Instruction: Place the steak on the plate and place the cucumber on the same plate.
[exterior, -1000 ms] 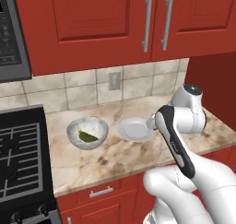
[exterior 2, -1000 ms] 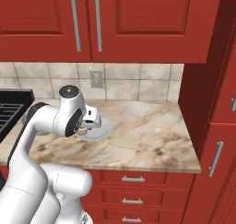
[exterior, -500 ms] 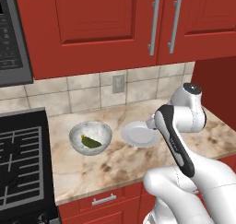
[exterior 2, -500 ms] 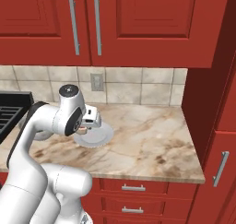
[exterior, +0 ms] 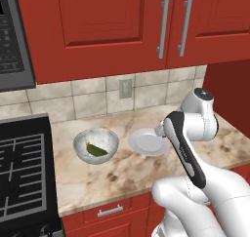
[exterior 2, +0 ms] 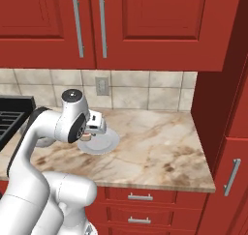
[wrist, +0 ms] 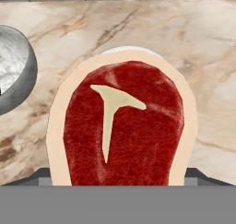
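The steak (wrist: 122, 126) sits nearest in the hand view, its red face with a pale T-shaped streak and pinkish rim covering most of the plate (wrist: 126, 50), of which a thin white arc shows past its far edge. The gripper (exterior 2: 87, 132) clasps the steak, and in the right base view it hangs over the plate's near left rim, a bit of meat showing beneath the hand. The plate (exterior: 146, 142) lies flat on the marble counter (exterior: 122, 172). Just beside the plate, toward the stove (exterior: 22, 177), stands the grey bowl (exterior: 95, 144), with the cucumber (exterior: 96, 150) lying inside it. Beyond the plate, on the tiled wall, is an outlet (exterior: 126, 88), and above that hang the red cabinets (exterior: 122, 26)
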